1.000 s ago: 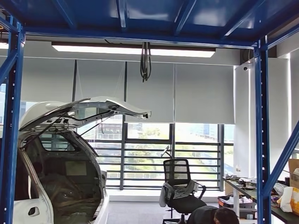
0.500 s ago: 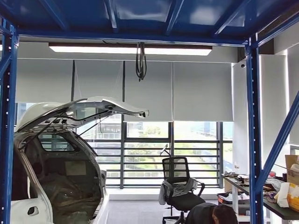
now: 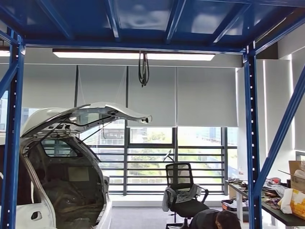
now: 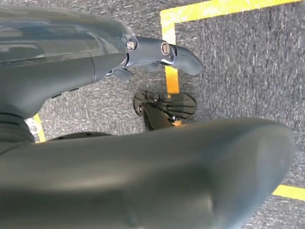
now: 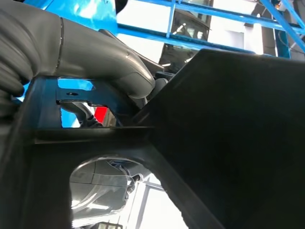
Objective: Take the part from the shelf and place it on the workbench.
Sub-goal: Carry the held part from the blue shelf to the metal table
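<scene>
Right wrist view: I found the right robot hand [image 5: 90,71] clamped on the part [image 5: 223,143], a large black moulded piece with a flat wall and a rounded opening. The grey thumb lay across the part's upper edge and darker fingers [image 5: 81,112] showed behind it, so the part was held in that robot hand, raised in front of the blue shelf [image 5: 201,12] beams. Through the opening I could see the white car [image 5: 104,186] and bright windows beyond.

In the left wrist view, the left robot hand [image 4: 163,50] hung over grey carpet floor [image 4: 237,67] marked with yellow tape [image 4: 170,71]. One dark finger was extended straight with nothing in it; I could not tell how the others lay.

In the head view, I looked through the blue shelf frame [image 3: 251,129] into the room. The white car [image 3: 54,157] stood at the left with its tailgate raised. A black office chair [image 3: 181,191] with cloth draped over it stood before the windows. A person [image 3: 216,220] crouched low near the chair. At the right, a table [image 3: 284,215] carried clutter, a cardboard box [image 3: 297,174] and a white-and-yellow bag [image 3: 292,200].
</scene>
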